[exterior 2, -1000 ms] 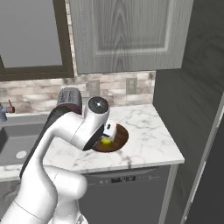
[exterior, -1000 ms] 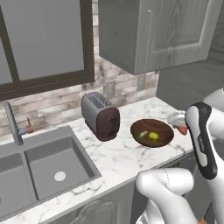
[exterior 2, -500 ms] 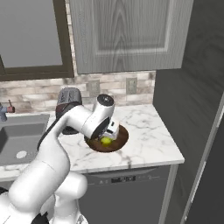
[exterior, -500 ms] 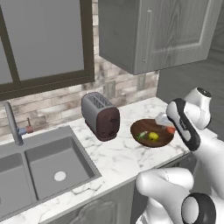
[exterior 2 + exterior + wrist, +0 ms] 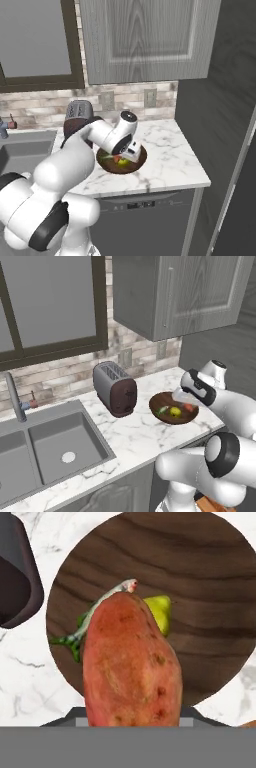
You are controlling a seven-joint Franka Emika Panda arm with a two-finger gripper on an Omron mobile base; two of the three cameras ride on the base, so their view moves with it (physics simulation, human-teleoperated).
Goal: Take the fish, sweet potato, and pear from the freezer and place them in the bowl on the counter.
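The gripper [image 5: 131,151] holds the sweet potato [image 5: 131,667] above the bowl [image 5: 162,402], hiding part of the fish [image 5: 85,624] and pear [image 5: 159,612]. A toaster [image 5: 116,388] stands left.

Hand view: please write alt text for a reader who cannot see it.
An orange-red sweet potato, held in the gripper, hangs over a round dark wooden bowl on a white marble counter. Behind it in the bowl lie a slender fish and a yellow-green pear; a dark toaster sits at the left edge.
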